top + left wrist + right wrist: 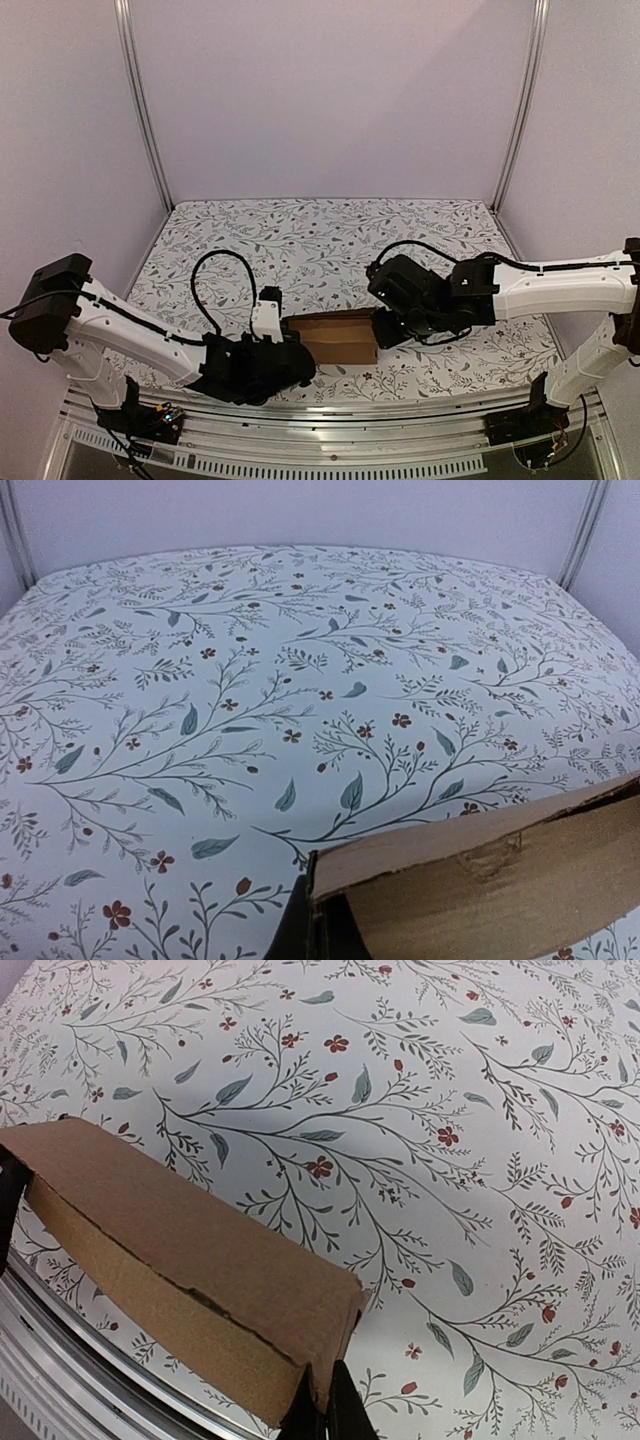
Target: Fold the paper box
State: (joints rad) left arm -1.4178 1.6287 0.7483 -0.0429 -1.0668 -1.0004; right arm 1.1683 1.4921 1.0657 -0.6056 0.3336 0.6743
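The paper box (338, 335) is a slim brown cardboard box near the table's front edge, between the two arms. My left gripper (292, 345) is shut on the box's left end; in the left wrist view its dark fingers (300, 935) pinch the corner of the paper box (490, 880). My right gripper (385, 328) is shut on the right end. In the right wrist view its fingertips (345, 1415) clamp the end flap of the paper box (180, 1260), whose top seam shows a thin dark gap.
The floral-patterned tablecloth (330, 240) covers the table behind the box. Metal frame posts (140, 100) stand at the back corners. An aluminium rail (330, 425) runs along the near edge, just in front of the box.
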